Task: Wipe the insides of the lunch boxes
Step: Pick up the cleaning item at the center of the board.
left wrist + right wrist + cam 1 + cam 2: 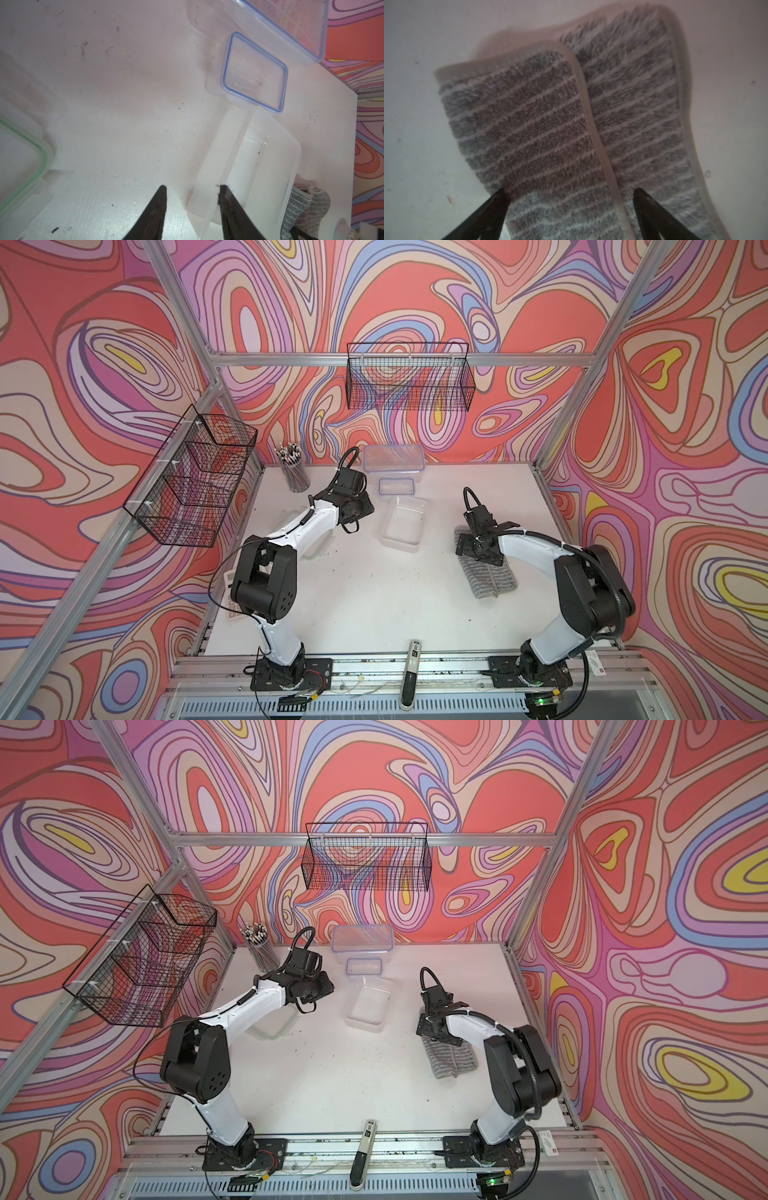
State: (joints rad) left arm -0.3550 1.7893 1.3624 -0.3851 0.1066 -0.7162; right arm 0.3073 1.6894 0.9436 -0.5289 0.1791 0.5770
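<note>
On the white counter [353, 593], right hand [571, 190] spread wide over the grey striped cloth [529, 124], left hand [193, 187] half parted, empty, at the open lunch box [259, 166] edge

Robot lab cell, shown by aluminium frame [291, 360] and swirl-printed walls [415, 290]
</note>
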